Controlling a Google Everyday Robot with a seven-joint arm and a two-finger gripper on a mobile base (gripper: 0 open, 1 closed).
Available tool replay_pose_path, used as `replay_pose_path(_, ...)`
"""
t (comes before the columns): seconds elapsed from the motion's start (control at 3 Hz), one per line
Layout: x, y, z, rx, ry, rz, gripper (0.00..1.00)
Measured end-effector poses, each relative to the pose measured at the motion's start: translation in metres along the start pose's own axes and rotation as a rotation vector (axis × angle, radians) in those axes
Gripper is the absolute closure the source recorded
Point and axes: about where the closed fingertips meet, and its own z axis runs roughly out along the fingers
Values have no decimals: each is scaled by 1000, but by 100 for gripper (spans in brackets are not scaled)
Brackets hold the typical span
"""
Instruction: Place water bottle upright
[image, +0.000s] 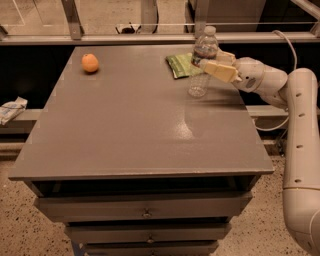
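A: Water bottle (202, 65) status?

B: Stood upright, cap up, on the far right part of the desk (135, 130). The base appears to be seated on the top, though contact can't be fully confirmed.

A: Gripper?

B: The gripper (207, 61) is reached in from the right and opening around the bottle at label height.

A: Neighbours?

B: A green packet (179, 65) lies just beside the bottle on its left. An orange (90, 63) sits well apart at the far left.

A: What's left?

B: Uprighting is judged done. Release is under way and retreat is not yet made. The bottle looks light and could be tipped if snagged on the way out.
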Motion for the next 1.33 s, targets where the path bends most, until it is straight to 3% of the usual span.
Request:
replay_pose_path(0.67,-2,-2,-2,8,-3,-13,0)
replay_pose_path(1.33,8,-7,-10,-18,-28,-41,0)
